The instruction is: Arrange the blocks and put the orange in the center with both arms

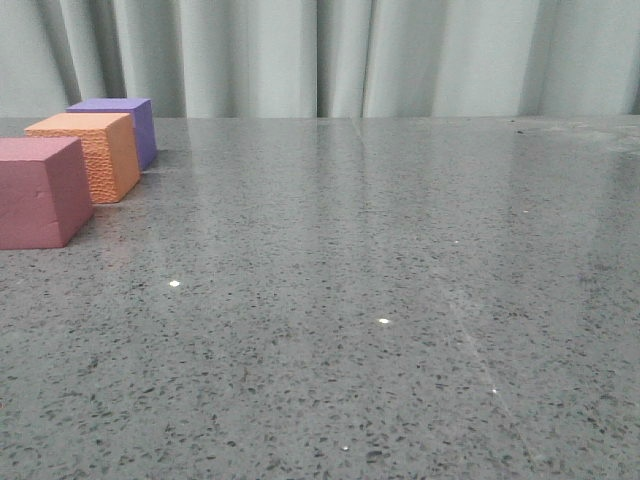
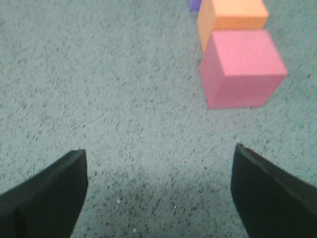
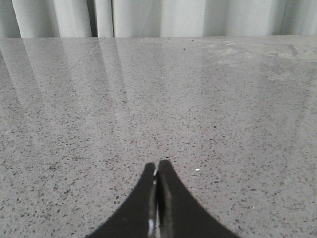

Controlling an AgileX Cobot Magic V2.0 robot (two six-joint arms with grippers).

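Observation:
Three cubes stand in a row at the far left of the table in the front view: the pink-red cube (image 1: 40, 190) nearest, the orange cube (image 1: 90, 152) with its pebbled side in the middle, the purple cube (image 1: 125, 125) behind. No gripper shows in the front view. In the left wrist view my left gripper (image 2: 159, 163) is open and empty over bare table, with the pink-red cube (image 2: 242, 67), the orange cube (image 2: 233, 17) and a sliver of the purple cube (image 2: 194, 5) ahead of it. My right gripper (image 3: 157, 166) is shut on nothing above bare table.
The grey speckled tabletop (image 1: 380, 300) stretches to the right and front. A pale curtain (image 1: 330, 55) hangs behind the table's far edge.

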